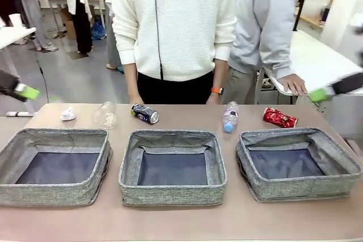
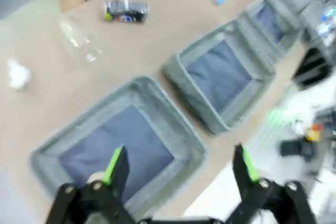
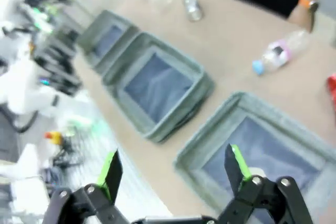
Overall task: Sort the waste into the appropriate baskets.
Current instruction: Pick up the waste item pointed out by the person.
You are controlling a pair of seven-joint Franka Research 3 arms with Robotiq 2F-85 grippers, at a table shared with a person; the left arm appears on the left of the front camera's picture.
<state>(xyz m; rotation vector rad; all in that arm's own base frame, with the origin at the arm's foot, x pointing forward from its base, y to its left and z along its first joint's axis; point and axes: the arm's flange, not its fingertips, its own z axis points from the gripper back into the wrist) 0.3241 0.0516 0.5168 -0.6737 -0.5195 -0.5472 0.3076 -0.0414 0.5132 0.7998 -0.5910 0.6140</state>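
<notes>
Three grey baskets stand in a row: left (image 1: 57, 134), middle (image 1: 170, 135), right (image 1: 283, 134). Behind them lies the waste: a white tissue (image 1: 68, 114), a crushed clear bottle (image 1: 105, 115), a dark blue can (image 1: 145, 113), a pink-labelled plastic bottle (image 1: 230, 117) and a crushed red can (image 1: 279, 118). My left gripper (image 1: 28, 91) hangs high at the far left, open and holding nothing, over the left basket (image 2: 142, 85). My right gripper (image 1: 317, 95) hangs high at the far right, open and holding nothing, over the right basket (image 3: 210, 129).
A person in a white sweater (image 1: 173, 21) stands at the far edge, hands down by the table. A second person rests a hand (image 1: 293, 85) on a white table (image 1: 323, 60) at the back right. Bare tabletop (image 1: 181, 222) runs in front of the baskets.
</notes>
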